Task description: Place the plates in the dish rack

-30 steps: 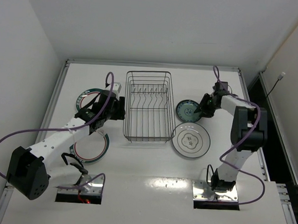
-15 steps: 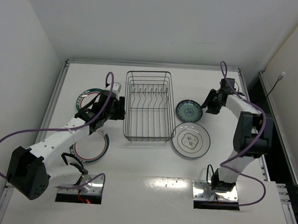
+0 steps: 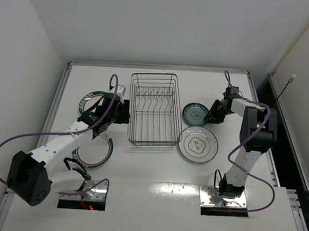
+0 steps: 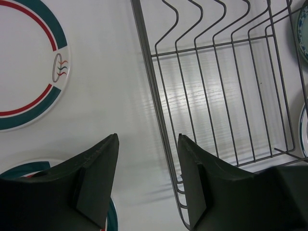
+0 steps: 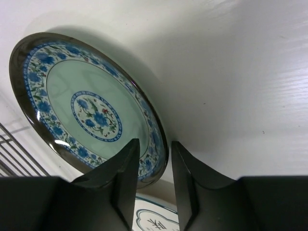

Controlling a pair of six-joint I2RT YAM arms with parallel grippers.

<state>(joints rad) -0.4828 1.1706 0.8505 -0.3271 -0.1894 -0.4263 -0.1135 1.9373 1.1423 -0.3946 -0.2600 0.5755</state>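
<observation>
The dark wire dish rack (image 3: 151, 144) stands mid-table with nothing in it. Two white plates with green-and-red rings lie left of it, one at the far left (image 3: 88, 100) and one nearer (image 3: 93, 153). My left gripper (image 3: 124, 114) is open over the table beside the rack's left wall (image 4: 150, 72), empty (image 4: 147, 137). The blue-patterned plate (image 3: 195, 113) lies right of the rack, the grey-rimmed plate (image 3: 197, 144) in front of it. My right gripper (image 3: 212, 114) is open, its fingers astride the blue plate's (image 5: 82, 101) right rim (image 5: 155, 142).
Raised rails edge the table at the back and both sides. In the left wrist view one ringed plate (image 4: 24, 72) lies up left, and the other's rim (image 4: 29, 166) sits under my left finger. The grey-rimmed plate (image 5: 154, 219) shows just beyond my right fingers.
My right gripper swung away from the blue plate toward the back right, then came back down to its right rim. The left arm, rack and plates have not moved.
</observation>
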